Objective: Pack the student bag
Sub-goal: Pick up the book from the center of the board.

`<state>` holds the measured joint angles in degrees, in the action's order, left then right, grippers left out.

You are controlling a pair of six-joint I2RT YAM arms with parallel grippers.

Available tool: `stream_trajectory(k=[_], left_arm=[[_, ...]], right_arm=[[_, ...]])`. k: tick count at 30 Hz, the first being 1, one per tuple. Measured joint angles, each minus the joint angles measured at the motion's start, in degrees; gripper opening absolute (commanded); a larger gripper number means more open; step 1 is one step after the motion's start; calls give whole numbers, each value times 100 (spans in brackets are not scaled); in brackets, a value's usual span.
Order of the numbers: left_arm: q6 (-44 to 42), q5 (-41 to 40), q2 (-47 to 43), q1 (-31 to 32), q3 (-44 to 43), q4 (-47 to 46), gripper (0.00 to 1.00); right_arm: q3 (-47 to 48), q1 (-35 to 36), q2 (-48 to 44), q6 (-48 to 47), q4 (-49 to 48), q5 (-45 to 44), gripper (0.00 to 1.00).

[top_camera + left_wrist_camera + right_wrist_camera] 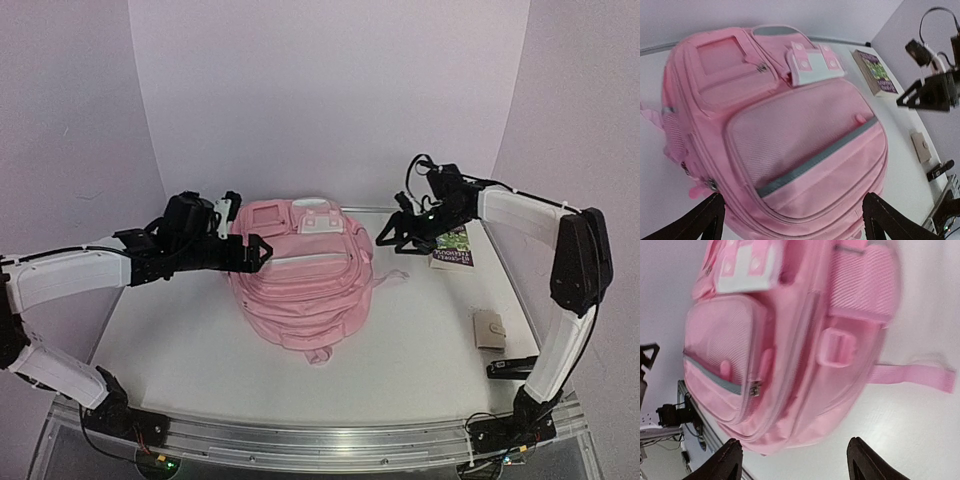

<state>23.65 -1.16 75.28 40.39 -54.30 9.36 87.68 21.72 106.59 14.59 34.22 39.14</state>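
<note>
Your left jaws stand wide open and hold nothing. Their two dark fingers [700,220] sit at either side of the wrist view, with the top edge of the student bag [305,280] filling the gap between them. You cannot tell whether the tips touch the cloth. Your right jaws are also well apart and empty. Their fingers [730,460] flank the spot where the bag's side meets the white surface [180,350], and that view is slightly blurred.

The bag lies in the middle of the surface between your two arms, front pockets up and top end toward the bases. It is soft and puffy, a rounded dome of pink woven cloth with stacked front pockets. The largest pocket has a fine ribbed weave, and a grey zip band [815,157] curves across it. A white rectangular patch [320,218] with pink tabs sits near the bottom. A mesh pocket [672,130] shows on one flank. A flat pink webbing strap [910,377] trails onto the surface near a moulded pink buckle [837,347].

To the bag's right lies a thin book [455,245] with a purple and green cover, partly hidden by the right arm's wrist in the top view. Nearer the bases is a small beige pouch [489,328] with a tab.
</note>
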Motion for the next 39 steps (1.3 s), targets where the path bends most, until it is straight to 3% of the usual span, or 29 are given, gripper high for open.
stream_trajectory(k=[7, 13, 31, 36, 39], left_arm=[[301, -50, 746, 376, 0, 301, 100], [351, -143, 903, 421, -45, 407, 100], [523, -305, 772, 469, -234, 421, 100], [549, -387, 587, 471, -233, 416, 100], [596, -413, 534, 473, -226, 417, 100]], right_arm=[[320, -1370, -20, -577, 356, -976, 71], [1030, -2099, 761, -1037, 471, -2291, 68], [2362, -798, 2458, -1575, 640, -4349, 68], [2500, -744, 2925, -1680, 650, -4880, 64], [2549, -741, 3022, -1726, 656, -5146, 55]])
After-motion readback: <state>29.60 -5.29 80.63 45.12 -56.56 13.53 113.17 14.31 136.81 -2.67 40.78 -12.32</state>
